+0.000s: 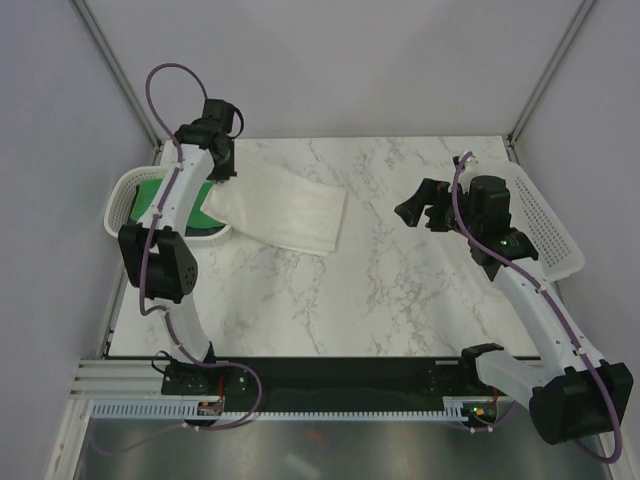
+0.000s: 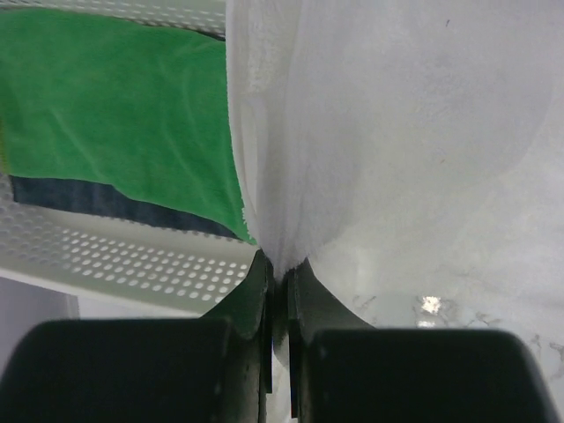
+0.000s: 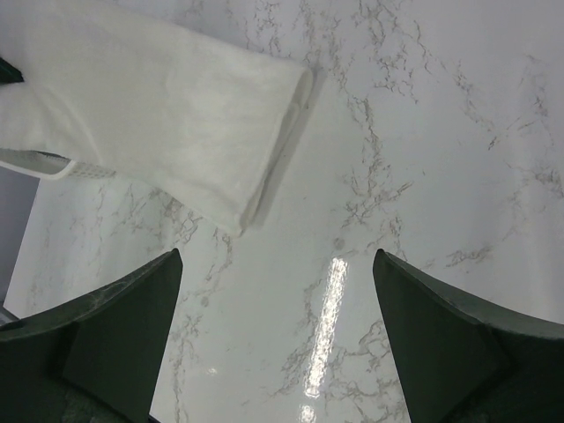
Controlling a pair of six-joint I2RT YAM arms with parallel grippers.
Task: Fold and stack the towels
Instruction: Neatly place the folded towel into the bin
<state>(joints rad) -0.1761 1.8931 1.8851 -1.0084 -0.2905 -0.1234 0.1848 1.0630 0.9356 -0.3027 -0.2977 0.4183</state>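
The white towel (image 1: 285, 212) is soft terry in a long folded band. Its right part lies on the marble table (image 1: 400, 290), and its left end, held up in the air, reaches the rim of the left basket (image 1: 120, 205), a white perforated plastic one. The left gripper (image 2: 280, 269) is pinched tight on that end. In this basket the green towel (image 2: 115, 97) lies flat over the navy towel (image 2: 88, 201). The right gripper (image 3: 278, 260) is wide open above the table and holds nothing.
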